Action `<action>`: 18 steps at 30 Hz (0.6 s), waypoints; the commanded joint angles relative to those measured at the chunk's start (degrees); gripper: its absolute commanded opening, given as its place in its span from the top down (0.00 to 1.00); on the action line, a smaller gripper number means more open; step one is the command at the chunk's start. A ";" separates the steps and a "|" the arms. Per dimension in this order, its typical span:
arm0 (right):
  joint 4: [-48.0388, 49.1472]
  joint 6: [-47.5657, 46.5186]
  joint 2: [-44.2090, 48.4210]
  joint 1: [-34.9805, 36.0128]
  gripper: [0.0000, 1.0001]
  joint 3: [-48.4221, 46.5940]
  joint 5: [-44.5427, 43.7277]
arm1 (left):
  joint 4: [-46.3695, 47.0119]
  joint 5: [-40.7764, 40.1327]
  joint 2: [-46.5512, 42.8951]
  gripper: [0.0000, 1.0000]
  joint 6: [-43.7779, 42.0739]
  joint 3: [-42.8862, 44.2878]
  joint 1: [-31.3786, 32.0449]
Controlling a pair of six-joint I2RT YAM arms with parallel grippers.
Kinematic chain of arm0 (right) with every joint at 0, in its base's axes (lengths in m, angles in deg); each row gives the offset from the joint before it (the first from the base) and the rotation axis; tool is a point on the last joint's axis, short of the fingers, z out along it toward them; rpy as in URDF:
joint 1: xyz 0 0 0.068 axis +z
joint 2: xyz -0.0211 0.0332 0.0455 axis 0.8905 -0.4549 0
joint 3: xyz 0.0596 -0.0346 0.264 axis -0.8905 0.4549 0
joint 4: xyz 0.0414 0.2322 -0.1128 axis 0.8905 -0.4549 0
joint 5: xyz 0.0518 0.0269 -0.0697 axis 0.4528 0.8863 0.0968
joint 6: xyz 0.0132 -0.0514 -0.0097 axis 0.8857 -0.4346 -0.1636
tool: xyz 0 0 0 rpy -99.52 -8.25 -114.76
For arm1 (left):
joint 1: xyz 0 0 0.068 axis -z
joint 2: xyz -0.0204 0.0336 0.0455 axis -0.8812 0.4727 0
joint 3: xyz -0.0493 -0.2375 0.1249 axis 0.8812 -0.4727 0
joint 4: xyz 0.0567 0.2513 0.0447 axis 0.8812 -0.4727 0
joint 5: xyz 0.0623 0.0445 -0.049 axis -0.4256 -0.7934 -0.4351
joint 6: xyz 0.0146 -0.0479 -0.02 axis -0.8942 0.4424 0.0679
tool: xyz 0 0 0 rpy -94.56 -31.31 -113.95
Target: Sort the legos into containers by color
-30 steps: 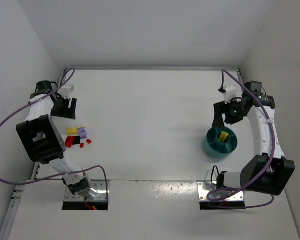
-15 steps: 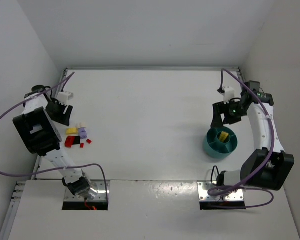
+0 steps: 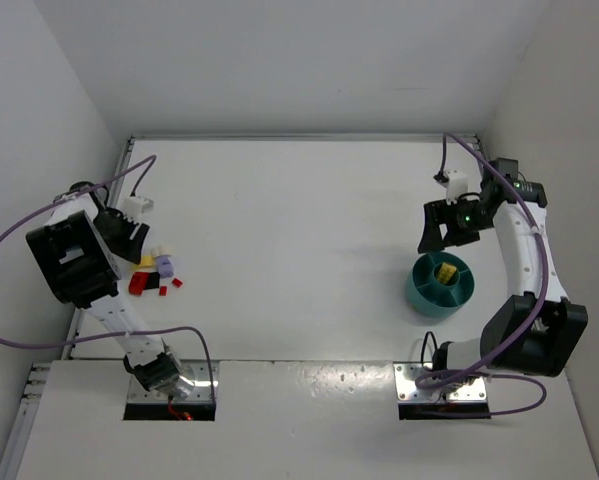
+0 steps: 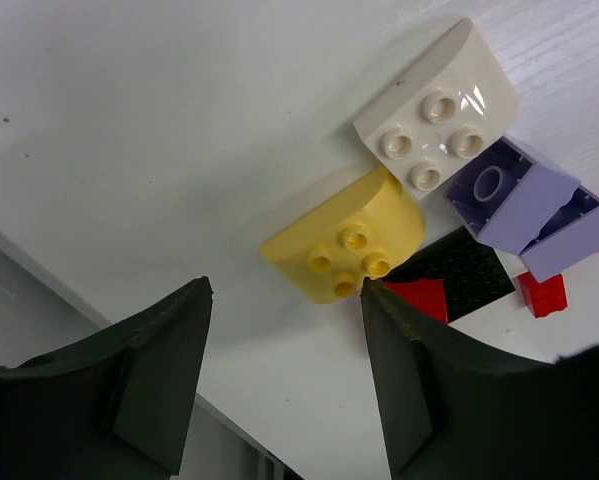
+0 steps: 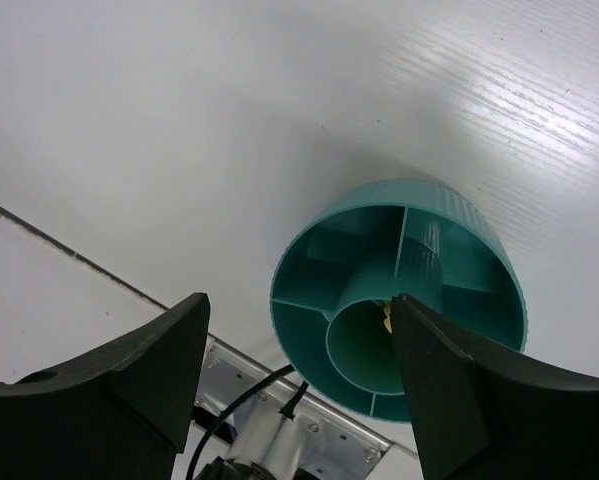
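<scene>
The legos lie in a small pile at the table's left: a yellow brick [image 4: 347, 240], a cream-white brick [image 4: 439, 120], a lavender brick [image 4: 524, 205], a black piece [image 4: 459, 268] and red pieces [image 4: 419, 303]. The pile shows in the top view [image 3: 154, 272]. My left gripper [image 4: 284, 320] is open and empty, right beside the yellow brick. The teal bowl [image 3: 440, 284] stands at the right, with a yellow brick [image 3: 443, 271] in its central cup. My right gripper [image 5: 299, 345] is open and empty, above the bowl [image 5: 399, 310].
White walls close in the table on the left, right and back. The table's left edge [image 4: 39, 280] runs close beside the left gripper. The metal base plate and a cable of the right arm [image 5: 259, 440] lie near the bowl.
My left gripper has moved from the back left toward the lego pile. My right gripper has shifted slightly left near the bowl.
</scene>
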 commanded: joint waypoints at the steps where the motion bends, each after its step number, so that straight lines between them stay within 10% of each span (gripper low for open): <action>1: -0.39 0.62 -0.15 0.30 0.27 -1.89 1.78 | -0.08 1.45 0.70 0.33 -3.33 -0.90 -0.53; 18: 0.13 1.14 -0.15 0.30 0.27 -0.30 2.31 | -1.13 1.98 3.42 0.31 -5.00 -1.43 1.32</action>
